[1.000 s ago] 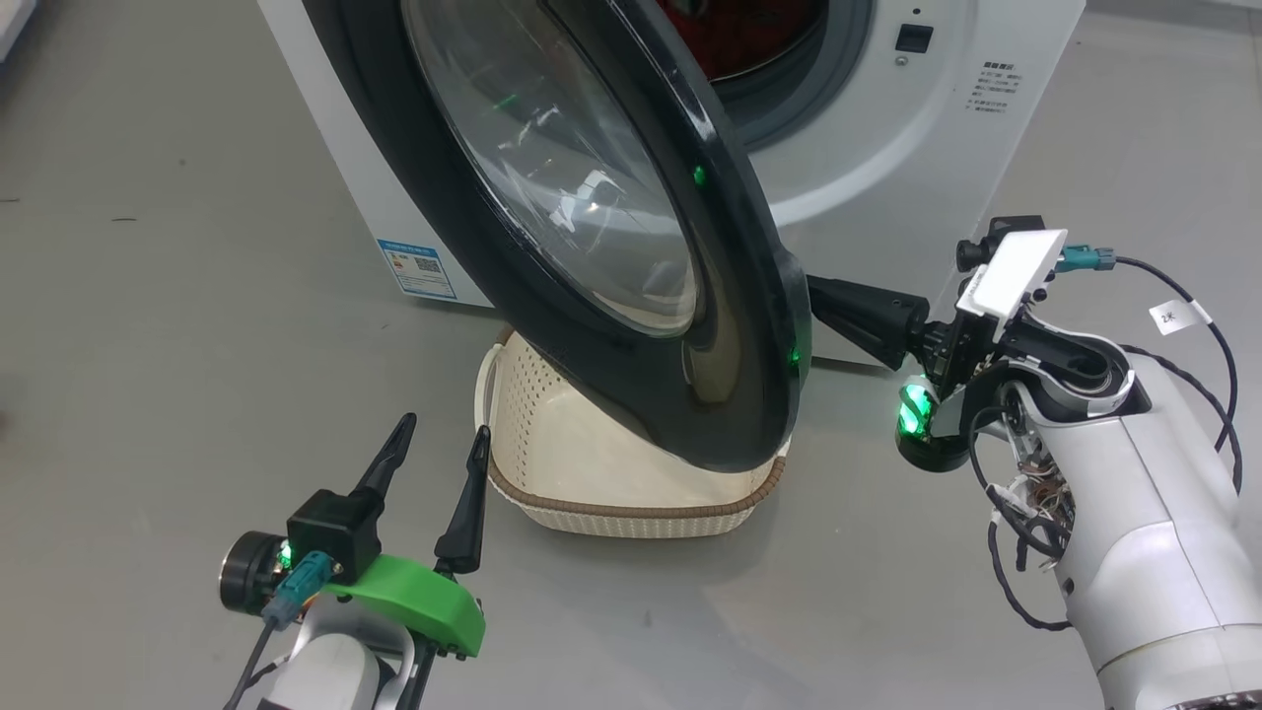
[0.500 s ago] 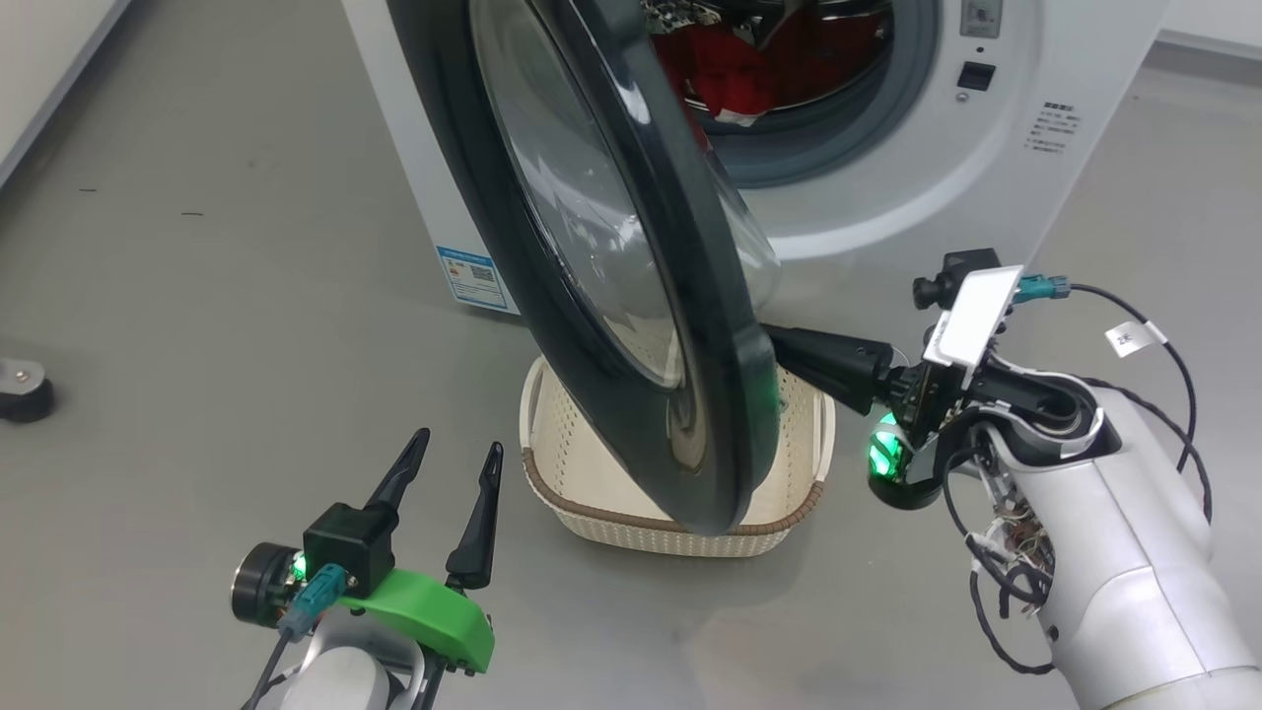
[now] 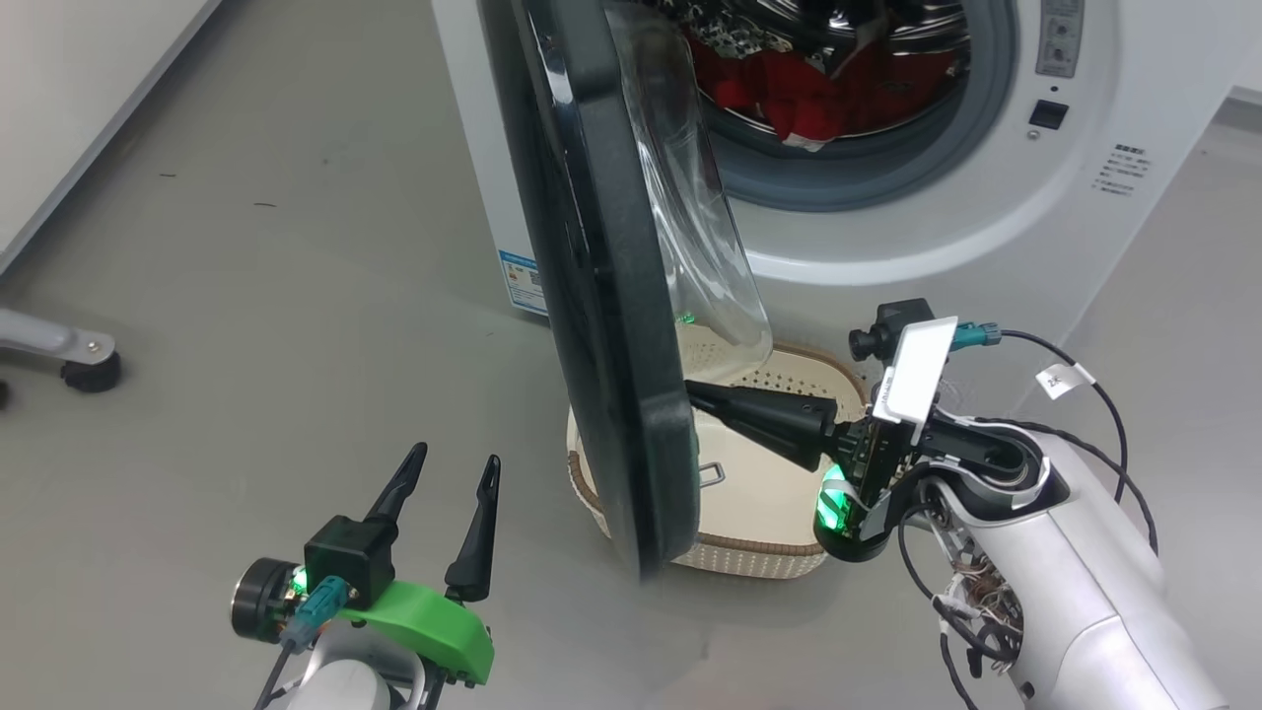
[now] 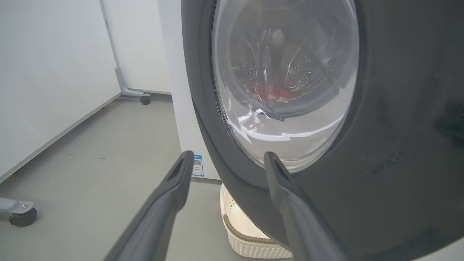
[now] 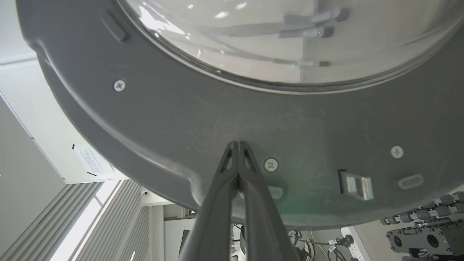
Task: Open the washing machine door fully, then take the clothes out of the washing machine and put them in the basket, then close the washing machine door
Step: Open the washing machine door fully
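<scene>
Door [image 3: 611,296] swung wider, right hand [image 3: 695,392] pressed together against its inner rim, left hand [image 3: 455,456] spread

Black door [image 3: 611,296] half open, red clothes [image 3: 818,94] inside machine [image 3: 986,227]

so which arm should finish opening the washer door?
Right. The right gripper, shut, has its tips against the inner face of the washing machine door, set to push. The left gripper, open, hovers on the outer side, apart from it.

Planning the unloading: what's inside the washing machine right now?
Red clothes lie in the washing machine drum; the open door covers the drum's left side, hiding anything there.
</scene>
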Robot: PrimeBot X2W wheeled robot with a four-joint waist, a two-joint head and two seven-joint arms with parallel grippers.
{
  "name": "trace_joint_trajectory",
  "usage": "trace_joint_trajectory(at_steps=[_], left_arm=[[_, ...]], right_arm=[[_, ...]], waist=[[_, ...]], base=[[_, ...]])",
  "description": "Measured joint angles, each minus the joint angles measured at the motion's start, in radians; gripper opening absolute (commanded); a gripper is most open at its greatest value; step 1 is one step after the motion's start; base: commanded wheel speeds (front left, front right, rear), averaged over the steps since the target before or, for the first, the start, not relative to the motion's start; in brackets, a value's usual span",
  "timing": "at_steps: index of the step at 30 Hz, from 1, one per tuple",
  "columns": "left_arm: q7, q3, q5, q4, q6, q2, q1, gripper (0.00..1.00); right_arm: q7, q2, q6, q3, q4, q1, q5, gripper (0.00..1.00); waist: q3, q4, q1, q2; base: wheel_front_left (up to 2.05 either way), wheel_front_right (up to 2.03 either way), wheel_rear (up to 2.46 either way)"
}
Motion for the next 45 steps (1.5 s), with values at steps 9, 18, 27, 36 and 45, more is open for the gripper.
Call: trace_joint_trajectory(at_steps=[9,18,27,36,45], left_arm=[[0.000,0.007,-0.001,-0.009,0.009,0.000,0.001,1.00],[0.000,0.021,-0.001,-0.023,0.017,-0.001,0.001,1.00],[0.000,0.034,-0.002,-0.038,0.025,-0.001,0.007,1.00],[0.000,0.049,-0.005,-0.045,0.026,0.001,0.030,1.00],[0.000,0.057,-0.019,-0.054,0.034,0.002,0.031,1.00]], right_arm=[[-0.052,0.000,0.000,0.074,-0.036,0.005,0.025,0.00],[-0.110,0.001,0.000,0.123,-0.053,0.008,0.036,0.00],[-0.207,0.003,0.000,0.062,-0.097,0.050,0.094,0.00],[-0.357,0.006,0.000,-0.047,-0.136,0.144,0.067,1.00],[-0.532,-0.017,0.000,-0.105,-0.153,0.254,-0.132,1.00]], waist=[[0.000,0.042,0.0000,0.0000],[-0.004,0.057,0.0000,0.0000],[-0.013,0.054,0.0000,0.0000],[-0.014,0.027,0.0000,0.0000],[-0.012,0.003,0.0000,0.0000]], base=[[0.00,0.00,0.00],[0.00,0.00,0.00],[0.00,0.00,0.00],[0.00,0.00,0.00],[0.00,0.00,0.00]])
